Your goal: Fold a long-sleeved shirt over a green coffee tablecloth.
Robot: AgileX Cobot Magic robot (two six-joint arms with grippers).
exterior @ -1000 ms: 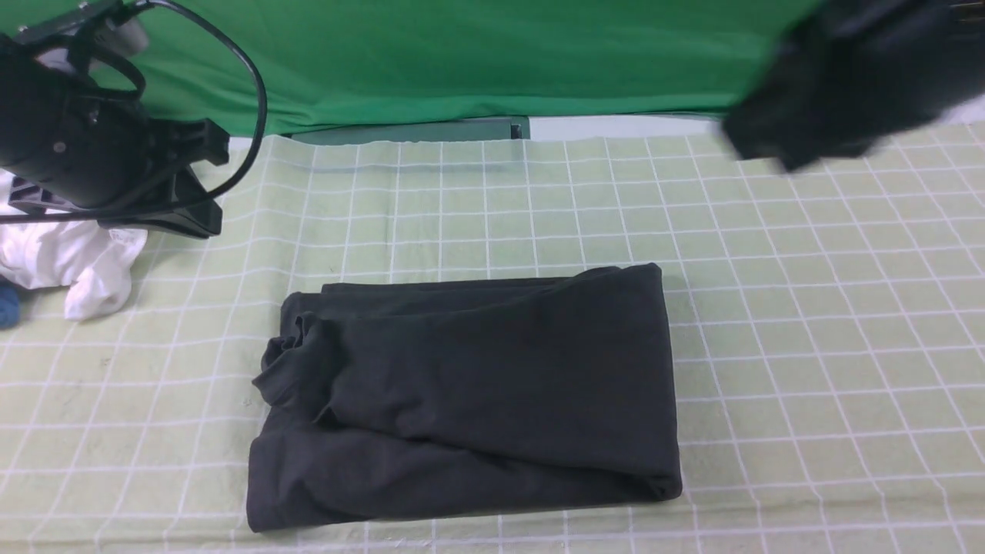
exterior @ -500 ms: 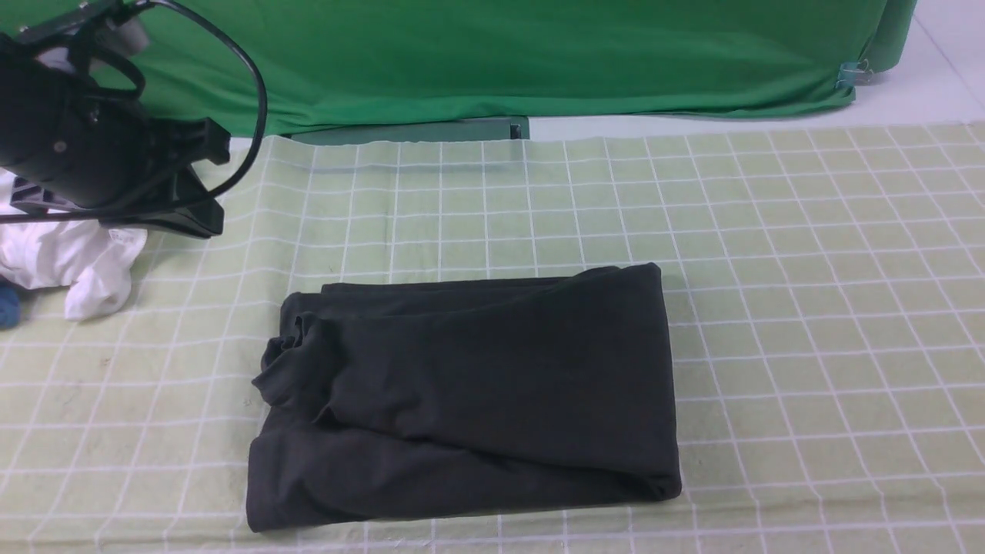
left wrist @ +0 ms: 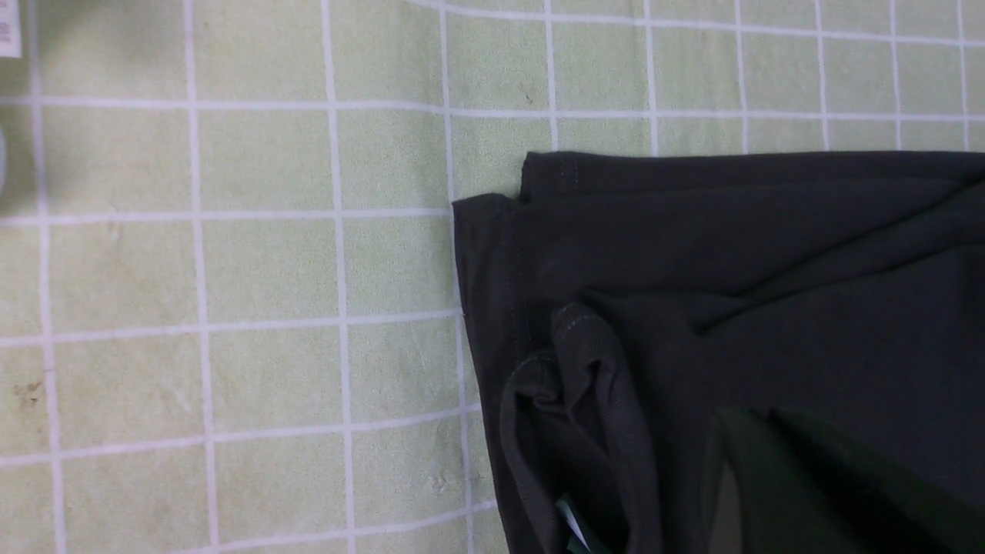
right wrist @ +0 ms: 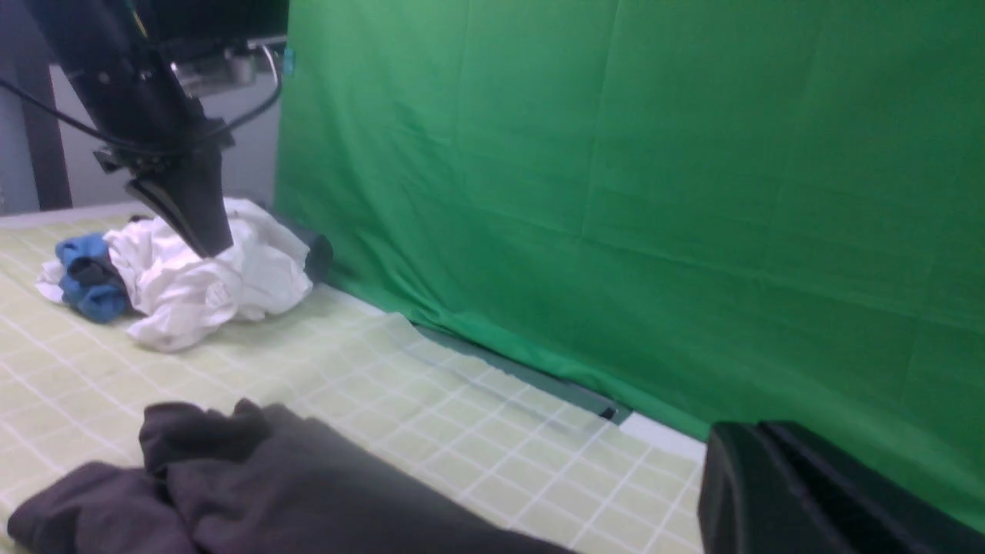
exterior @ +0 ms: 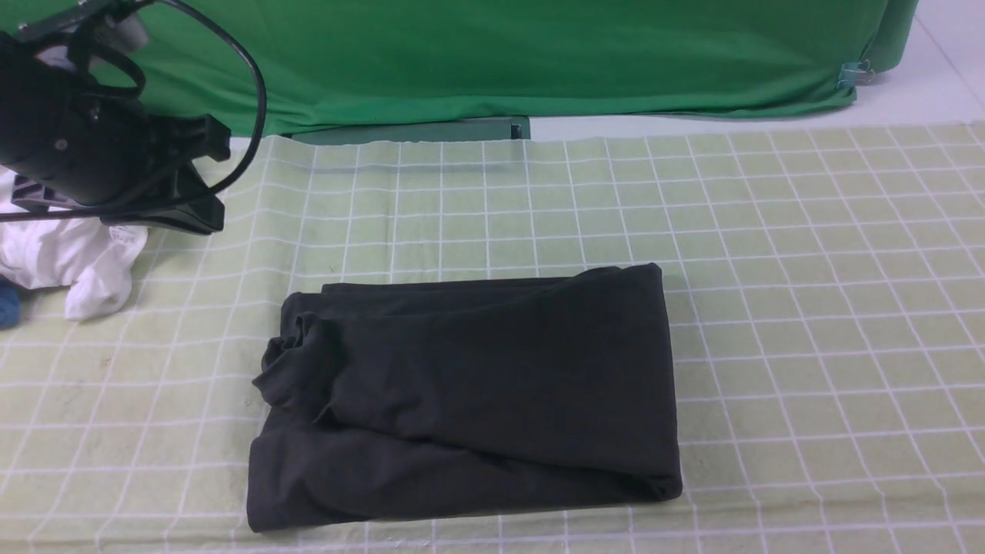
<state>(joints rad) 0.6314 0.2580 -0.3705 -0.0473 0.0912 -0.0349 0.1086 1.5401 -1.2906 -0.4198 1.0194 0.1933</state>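
**A:** Where is your long-sleeved shirt (exterior: 469, 396)?

**B:** You have it folded into a rough rectangle on the green coffee tablecloth (exterior: 808, 308), near the cloth's front edge and about midway between its sides. A bunched bit sticks out on its left end.

**A:** And your left gripper (exterior: 173, 204)?

**B:** It hangs above the cloth's far left corner, beside the white garment (exterior: 69, 258), well apart from the shirt. Nothing is in it; the jaws are shut.

**A:** Your right gripper (right wrist: 800, 492)?

**B:** You see only its dark tip in the right wrist view, but it is shut too.
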